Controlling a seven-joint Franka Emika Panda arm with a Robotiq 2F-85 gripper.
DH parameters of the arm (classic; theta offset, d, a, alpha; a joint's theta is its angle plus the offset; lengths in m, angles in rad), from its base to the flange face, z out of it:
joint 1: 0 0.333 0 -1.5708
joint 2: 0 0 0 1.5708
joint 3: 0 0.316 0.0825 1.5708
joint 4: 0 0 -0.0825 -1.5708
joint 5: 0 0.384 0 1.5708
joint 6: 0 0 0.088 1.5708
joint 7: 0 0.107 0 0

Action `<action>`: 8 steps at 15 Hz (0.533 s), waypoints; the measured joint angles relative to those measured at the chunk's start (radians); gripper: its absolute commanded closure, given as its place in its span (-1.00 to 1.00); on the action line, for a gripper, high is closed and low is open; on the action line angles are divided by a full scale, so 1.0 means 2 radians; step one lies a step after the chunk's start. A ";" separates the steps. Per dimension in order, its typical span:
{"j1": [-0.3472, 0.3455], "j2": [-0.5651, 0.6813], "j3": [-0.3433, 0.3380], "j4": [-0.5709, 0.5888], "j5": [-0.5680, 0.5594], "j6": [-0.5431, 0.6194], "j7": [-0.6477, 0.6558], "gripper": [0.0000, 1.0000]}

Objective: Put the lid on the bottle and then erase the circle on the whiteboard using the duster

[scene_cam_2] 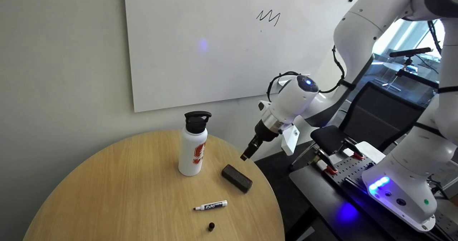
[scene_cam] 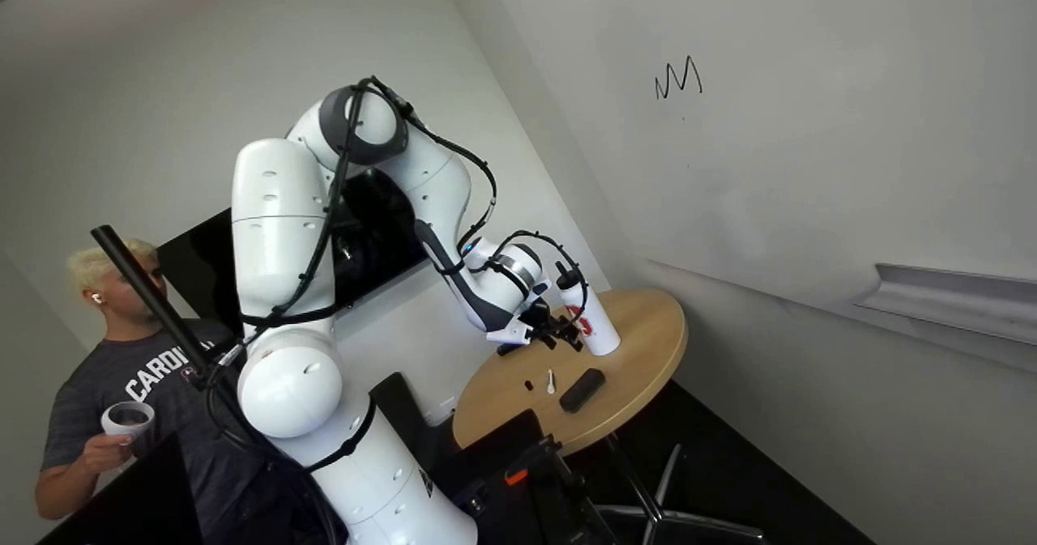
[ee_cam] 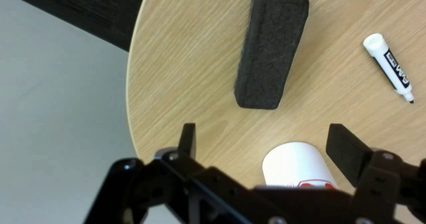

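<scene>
Large white whiteboard [scene_cam_2: 222,58] bearing black zigzag [scene_cam_2: 269,16]. Round pale-wood table [scene_cam_2: 125,183]. White cylindrical bottle [scene_cam_2: 189,149], red emblem [scene_cam_2: 198,152], upright on table, black lid [scene_cam_2: 196,124] on. Black two-jawed gripper [ee_cam: 262,134] above table, jaws spread. Dark oblong duster [scene_cam_2: 237,178] on table near bottle. White marker [scene_cam_2: 213,205]; small black cap [scene_cam_2: 211,226].

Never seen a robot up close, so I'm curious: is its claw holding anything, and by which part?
It holds nothing: the gripper is open and empty, and the white bottle stands on the table, clear of the gripper.
</scene>
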 measured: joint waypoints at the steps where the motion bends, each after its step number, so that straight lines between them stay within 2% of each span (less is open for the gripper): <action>1: -0.001 -0.026 -0.002 -0.015 -0.011 0.000 0.011 -1.00; 4: -0.005 -0.099 -0.004 -0.054 -0.039 0.001 0.037 -1.00; 8: -0.008 -0.171 -0.004 -0.095 -0.042 0.001 0.039 -1.00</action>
